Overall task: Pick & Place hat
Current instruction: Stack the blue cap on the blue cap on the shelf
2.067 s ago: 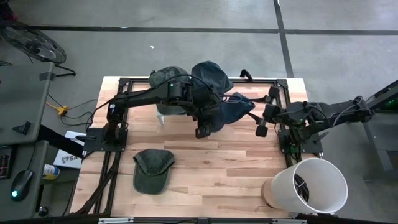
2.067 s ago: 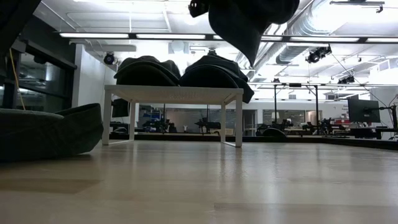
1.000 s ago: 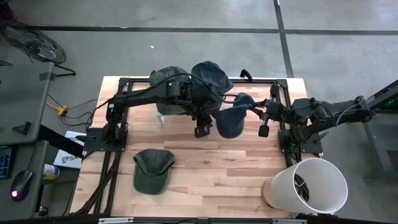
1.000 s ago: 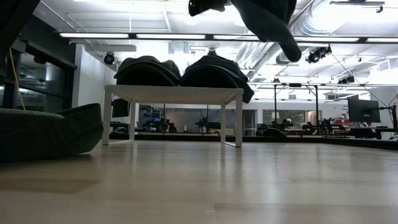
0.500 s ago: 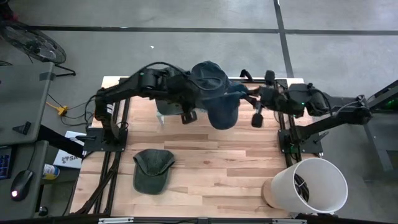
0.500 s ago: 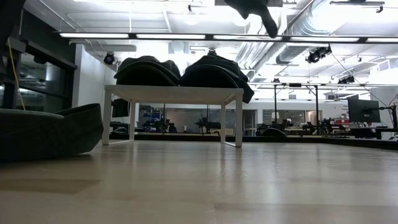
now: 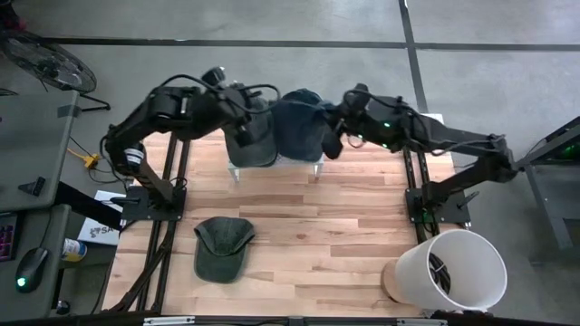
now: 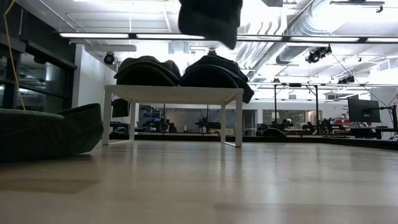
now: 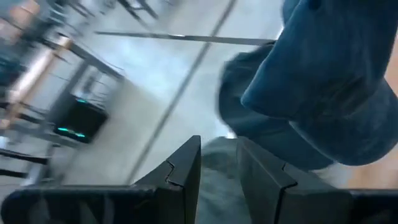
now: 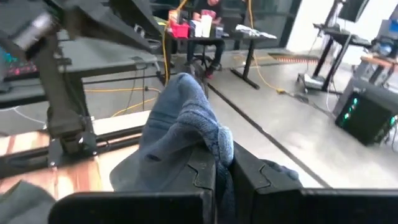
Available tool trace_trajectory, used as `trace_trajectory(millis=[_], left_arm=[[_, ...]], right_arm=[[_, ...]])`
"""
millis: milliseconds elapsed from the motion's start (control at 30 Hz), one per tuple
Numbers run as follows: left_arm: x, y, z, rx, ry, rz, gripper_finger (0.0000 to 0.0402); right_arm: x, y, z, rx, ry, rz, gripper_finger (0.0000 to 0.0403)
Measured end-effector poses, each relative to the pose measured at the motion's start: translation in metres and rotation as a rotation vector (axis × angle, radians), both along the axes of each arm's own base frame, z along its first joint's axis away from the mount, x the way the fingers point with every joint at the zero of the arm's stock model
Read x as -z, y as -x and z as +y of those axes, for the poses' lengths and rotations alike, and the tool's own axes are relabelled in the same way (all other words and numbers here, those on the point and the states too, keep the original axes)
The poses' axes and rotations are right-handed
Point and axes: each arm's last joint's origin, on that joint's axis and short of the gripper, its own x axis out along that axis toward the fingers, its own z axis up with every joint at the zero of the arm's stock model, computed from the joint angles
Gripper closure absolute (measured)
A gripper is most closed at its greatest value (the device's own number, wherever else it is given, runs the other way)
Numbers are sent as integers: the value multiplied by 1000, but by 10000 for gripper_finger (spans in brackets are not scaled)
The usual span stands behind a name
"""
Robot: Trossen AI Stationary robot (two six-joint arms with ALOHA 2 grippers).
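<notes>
A blue hat (image 7: 292, 131) hangs in the air over the small white stand (image 8: 174, 94) at the table's far side, with my right gripper (image 7: 331, 136) shut on it. In the low view the hat (image 8: 210, 18) hangs above the two hats on the stand: a grey-green one (image 8: 148, 70) and a dark blue one (image 8: 214, 71). My left gripper (image 7: 243, 107) stands left of the held hat, above the stand's grey-green hat (image 7: 252, 136), slightly open with nothing between its fingers (image 9: 217, 177). Another green hat (image 7: 222, 246) lies flat on the table near the left front. My right gripper pinches a bunched fold of the blue hat's cloth (image 10: 219, 148) between its two fingers. The fingers come roughly level from the table's right side. The hat hangs from them, lifted clear above the stand and its hats.
A white bin (image 7: 450, 269) stands at the table's near right corner. Black frame rails (image 7: 172, 195) run along the table's left and right sides. Bare wood lies between the stand and the near edge.
My right gripper has shut on the blue hat and moved up and toward the far edge and left, over the stand. My left gripper has drawn back toward the far left, risen and tipped up from pointing downward. It is apart from the hat.
</notes>
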Motion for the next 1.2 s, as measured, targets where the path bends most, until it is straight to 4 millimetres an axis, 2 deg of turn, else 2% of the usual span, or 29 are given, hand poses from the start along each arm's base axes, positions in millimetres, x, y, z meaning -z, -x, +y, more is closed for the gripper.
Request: trace_trajectory(millis=[200,433,633,933,1200], left_arm=[[-13,24,0,-26,-100,11,302],[-21,40,0,-23,-121,-6,302],[-23,44,0,-7,-135,10,302],[-23,45,0,11,-171,54,302],[-23,44,0,9,-174,56,302]], right_arm=[[7,-24,-17,48,-63,19,393],[11,-34,-29,89,-108,45,393],[14,-32,-35,124,-148,46,393],[31,-31,-44,183,-203,83,393],[35,-33,-58,202,-204,71,393]])
